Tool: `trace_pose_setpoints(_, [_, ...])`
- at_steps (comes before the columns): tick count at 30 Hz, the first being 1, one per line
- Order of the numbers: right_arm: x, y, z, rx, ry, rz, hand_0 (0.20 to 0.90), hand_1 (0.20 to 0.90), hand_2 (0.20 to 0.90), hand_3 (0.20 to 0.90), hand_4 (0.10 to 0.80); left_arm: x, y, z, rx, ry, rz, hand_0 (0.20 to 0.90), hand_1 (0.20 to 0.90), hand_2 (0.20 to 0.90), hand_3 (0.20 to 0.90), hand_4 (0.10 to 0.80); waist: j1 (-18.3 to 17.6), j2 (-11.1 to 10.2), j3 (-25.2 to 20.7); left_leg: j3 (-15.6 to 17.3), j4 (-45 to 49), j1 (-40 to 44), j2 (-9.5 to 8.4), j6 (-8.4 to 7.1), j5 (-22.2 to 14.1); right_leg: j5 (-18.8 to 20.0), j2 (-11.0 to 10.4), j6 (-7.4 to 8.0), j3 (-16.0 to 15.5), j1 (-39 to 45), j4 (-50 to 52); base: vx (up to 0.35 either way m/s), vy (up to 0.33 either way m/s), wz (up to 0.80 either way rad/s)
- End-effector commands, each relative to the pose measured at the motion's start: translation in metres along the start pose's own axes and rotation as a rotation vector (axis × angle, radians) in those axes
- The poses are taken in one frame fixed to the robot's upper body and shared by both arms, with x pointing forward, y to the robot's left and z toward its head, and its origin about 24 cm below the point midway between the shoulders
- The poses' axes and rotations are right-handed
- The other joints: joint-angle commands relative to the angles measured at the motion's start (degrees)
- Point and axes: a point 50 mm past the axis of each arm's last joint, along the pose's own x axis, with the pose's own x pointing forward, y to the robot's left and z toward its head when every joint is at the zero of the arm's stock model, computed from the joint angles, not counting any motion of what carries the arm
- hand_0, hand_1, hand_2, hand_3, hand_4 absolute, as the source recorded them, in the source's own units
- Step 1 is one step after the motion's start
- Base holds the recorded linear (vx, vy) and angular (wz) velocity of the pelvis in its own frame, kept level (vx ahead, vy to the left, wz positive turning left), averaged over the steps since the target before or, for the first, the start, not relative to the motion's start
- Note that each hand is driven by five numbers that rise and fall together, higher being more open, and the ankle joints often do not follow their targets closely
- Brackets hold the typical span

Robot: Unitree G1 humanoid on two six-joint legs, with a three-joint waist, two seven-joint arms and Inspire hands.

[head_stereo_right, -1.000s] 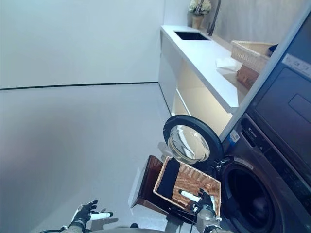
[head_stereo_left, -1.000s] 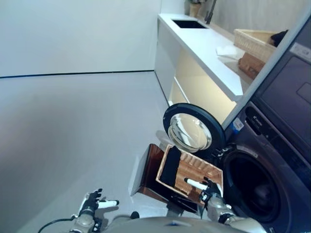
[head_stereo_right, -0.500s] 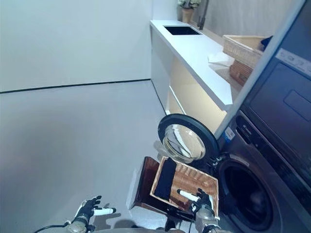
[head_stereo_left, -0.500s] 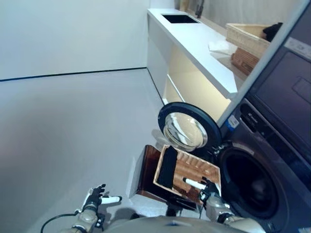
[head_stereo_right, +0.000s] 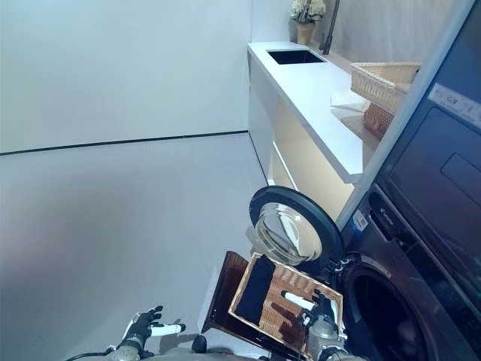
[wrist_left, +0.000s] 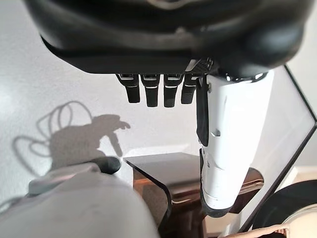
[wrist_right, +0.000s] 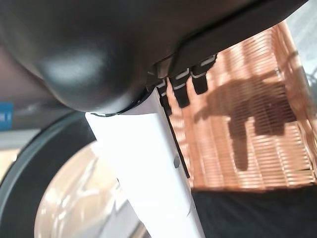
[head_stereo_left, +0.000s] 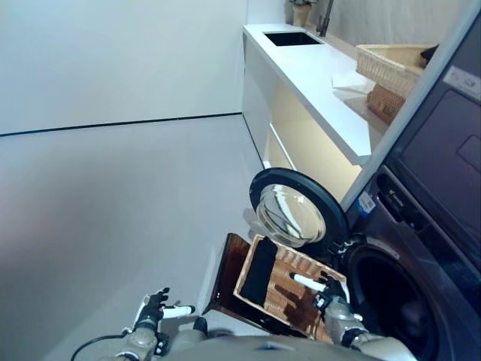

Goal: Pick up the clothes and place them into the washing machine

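hovering over the wicker basket (head_stereo_left: 289,289), the right hand (head_stereo_left: 328,288) is holding nothing, its fingers spread and relaxed. a black garment (head_stereo_left: 259,271) is lying along the basket's far-left side, apart from that hand. the basket is sitting on a brown stand (head_stereo_left: 224,277) just beside the washer (head_stereo_left: 421,248), whose round door (head_stereo_left: 294,212) is standing open. the left hand (head_stereo_left: 154,308) is hanging low over the floor (head_stereo_left: 113,210), fingers loose and empty.

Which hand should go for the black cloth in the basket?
Right. The right hand hangs open over the basket, near the black cloth; the left hand is off over the floor.
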Motion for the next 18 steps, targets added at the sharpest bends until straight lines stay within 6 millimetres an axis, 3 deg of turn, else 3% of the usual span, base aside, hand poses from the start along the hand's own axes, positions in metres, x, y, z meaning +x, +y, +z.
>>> trace_pose_setpoints(1, [0.003,0.010,0.035,0.042,-0.111,0.006,0.900,0.900,0.900,0.900,0.800,0.009,0.026,0.033,-0.025,-0.112,0.102,0.900,0.900,0.900,0.900,0.800,0.8,-2.5,-1.7,1.7,-1.9,-3.0,-3.05,2.55,3.0,-4.3,-3.5,3.65,1.4,5.4,0.5,0.087,0.112,-0.57])
trace_pose_setpoints(14, [0.003,0.015,0.030,0.032,-0.078,0.031,0.900,0.900,0.900,0.900,0.800,0.007,0.019,0.025,-0.008,-0.093,0.059,0.900,0.900,0.900,0.900,0.800,1.9,-2.3,-2.3,3.7,-3.3,-0.6,-5.30,4.83,0.5,-2.9,-6.7,6.27,2.3,3.9,1.9,0.051,0.064,-0.13])
trace_pose_setpoints(17, [0.003,0.024,0.054,0.027,-0.148,0.052,0.900,0.900,0.900,0.900,0.800,0.010,0.024,0.036,-0.033,-0.124,0.083,0.900,0.900,0.900,0.900,0.800,2.8,-1.4,1.1,4.7,-3.6,-2.6,-4.70,4.58,1.5,-2.1,-6.7,6.20,-0.8,-0.6,3.8,-0.189,0.010,-0.07])
trace_pose_setpoints(18, [0.003,0.026,0.063,0.038,-0.177,0.052,0.900,0.900,0.900,0.900,0.800,0.011,0.026,0.045,-0.030,-0.148,0.091,0.900,0.900,0.900,0.900,0.800,2.6,-1.2,1.8,4.2,-4.0,-4.1,-5.04,4.30,2.5,-1.8,-6.6,5.98,-0.4,-1.3,3.0,-0.226,-0.031,-0.19])
